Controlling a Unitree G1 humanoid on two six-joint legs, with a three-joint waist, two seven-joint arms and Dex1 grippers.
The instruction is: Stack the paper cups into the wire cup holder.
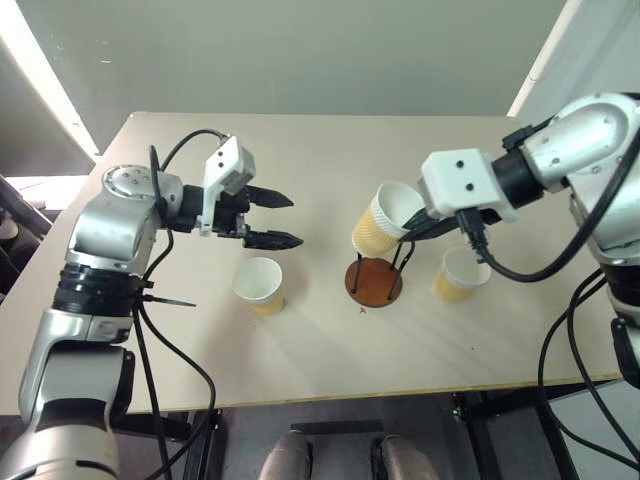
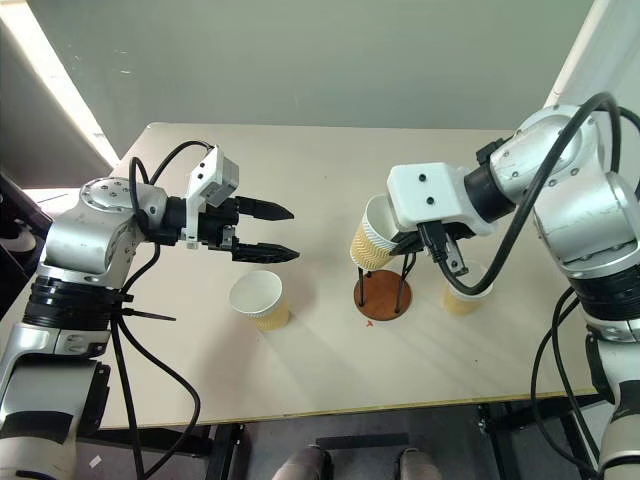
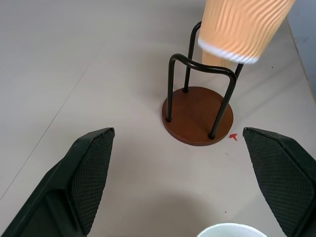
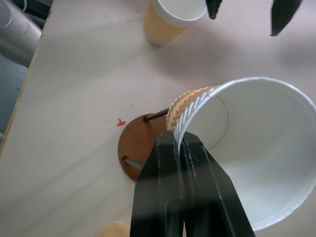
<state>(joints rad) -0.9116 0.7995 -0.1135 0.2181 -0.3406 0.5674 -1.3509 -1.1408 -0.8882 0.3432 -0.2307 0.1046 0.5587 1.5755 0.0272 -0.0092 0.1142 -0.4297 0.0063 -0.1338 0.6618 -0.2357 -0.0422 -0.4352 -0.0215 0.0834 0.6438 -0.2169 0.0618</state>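
Observation:
My right gripper (image 4: pixel 180 143) is shut on the rim of a tan paper cup (image 1: pixel 385 220). The cup hangs tilted just above the wire cup holder (image 1: pixel 373 282), its bottom close to the top of the black wire loops (image 3: pixel 202 66). A second paper cup (image 1: pixel 259 285) stands upright on the table to the left of the holder. A third paper cup (image 1: pixel 462 273) stands to the right of the holder, partly behind my right arm. My left gripper (image 1: pixel 296 221) hovers open above the table, left of the holder and pointing toward it, with nothing between its fingers (image 3: pixel 91 173).
All of this is on a light wooden table (image 1: pixel 330 350), whose front edge runs close to me. A small red mark (image 3: pixel 233 137) lies on the table beside the holder's base. A grey wall rises behind the table's far edge.

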